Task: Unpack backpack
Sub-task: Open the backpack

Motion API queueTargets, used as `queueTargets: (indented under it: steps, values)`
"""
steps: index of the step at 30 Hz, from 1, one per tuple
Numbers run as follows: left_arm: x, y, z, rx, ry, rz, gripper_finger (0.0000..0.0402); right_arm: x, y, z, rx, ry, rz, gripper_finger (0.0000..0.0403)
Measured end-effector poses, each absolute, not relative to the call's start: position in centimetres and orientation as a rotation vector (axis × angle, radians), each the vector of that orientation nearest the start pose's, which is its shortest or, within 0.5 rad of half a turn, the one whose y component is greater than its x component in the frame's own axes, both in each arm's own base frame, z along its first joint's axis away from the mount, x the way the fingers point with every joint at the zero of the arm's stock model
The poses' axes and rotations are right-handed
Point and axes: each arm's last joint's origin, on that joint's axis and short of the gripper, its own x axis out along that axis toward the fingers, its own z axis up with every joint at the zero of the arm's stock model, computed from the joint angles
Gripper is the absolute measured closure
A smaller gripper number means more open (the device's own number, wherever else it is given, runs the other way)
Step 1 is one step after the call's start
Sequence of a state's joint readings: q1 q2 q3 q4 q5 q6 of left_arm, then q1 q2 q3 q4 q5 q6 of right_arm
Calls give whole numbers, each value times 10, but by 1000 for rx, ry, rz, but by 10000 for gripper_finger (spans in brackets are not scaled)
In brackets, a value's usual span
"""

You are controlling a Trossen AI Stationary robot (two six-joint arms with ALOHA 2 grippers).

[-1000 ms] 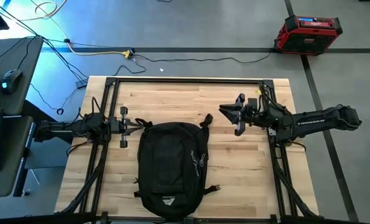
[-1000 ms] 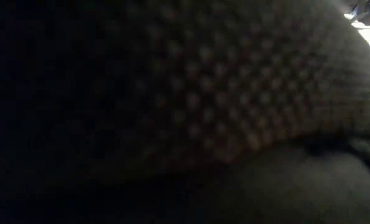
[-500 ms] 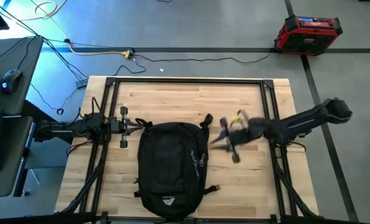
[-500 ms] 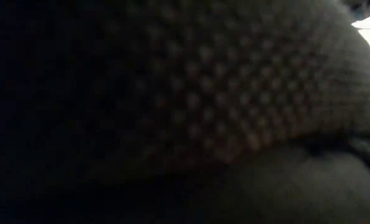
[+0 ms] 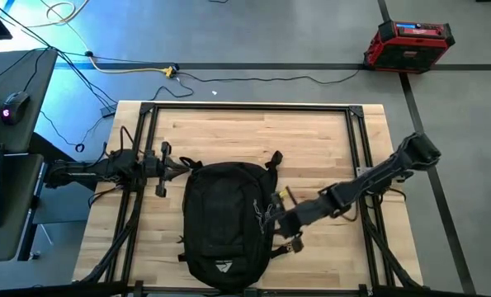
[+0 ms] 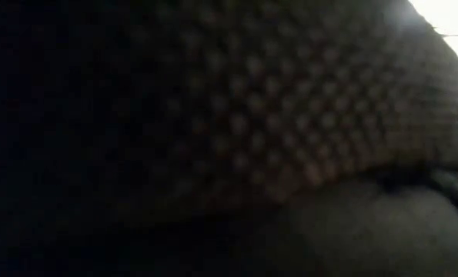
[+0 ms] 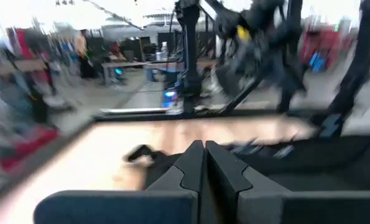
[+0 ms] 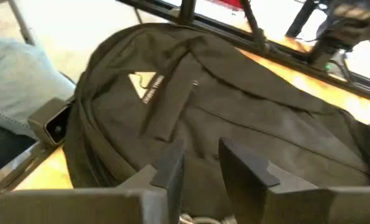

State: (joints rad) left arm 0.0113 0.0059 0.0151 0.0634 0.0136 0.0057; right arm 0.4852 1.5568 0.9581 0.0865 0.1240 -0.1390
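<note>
The right gripper (image 5: 271, 221), fingers parted, is positioned at the backpack (image 5: 222, 223) zipper pulls (image 5: 264, 213); misalignment risks snagging fabric. The left gripper (image 5: 169, 165) fingers are closed.

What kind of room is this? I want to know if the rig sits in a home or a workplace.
Most likely a robotics lab or workshop. The wooden table stands on a bare grey floor with loose cables, a red case sits nearby, and a desk with a mouse stands beside it.
</note>
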Motion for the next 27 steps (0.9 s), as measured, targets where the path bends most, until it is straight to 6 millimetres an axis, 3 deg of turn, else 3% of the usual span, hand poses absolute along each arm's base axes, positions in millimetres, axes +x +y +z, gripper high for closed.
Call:
queueTargets:
  steps: [5, 10, 15, 20, 27]
  values:
    - [96, 2, 180, -337, -139, 12, 402, 319, 178, 220, -337, 580, 398, 272]
    - [96, 2, 181, -493, -147, 17, 402, 339, 200, 209, -365, 631, 386, 243]
    - [96, 2, 179, -523, -131, 17, 402, 355, 215, 209, -340, 704, 429, 266]
    - [97, 2, 174, -524, -81, 31, 402, 361, 214, 213, -356, 833, 426, 297]
    - [97, 2, 173, -550, -70, 33, 402, 361, 213, 211, -386, 853, 478, 266]
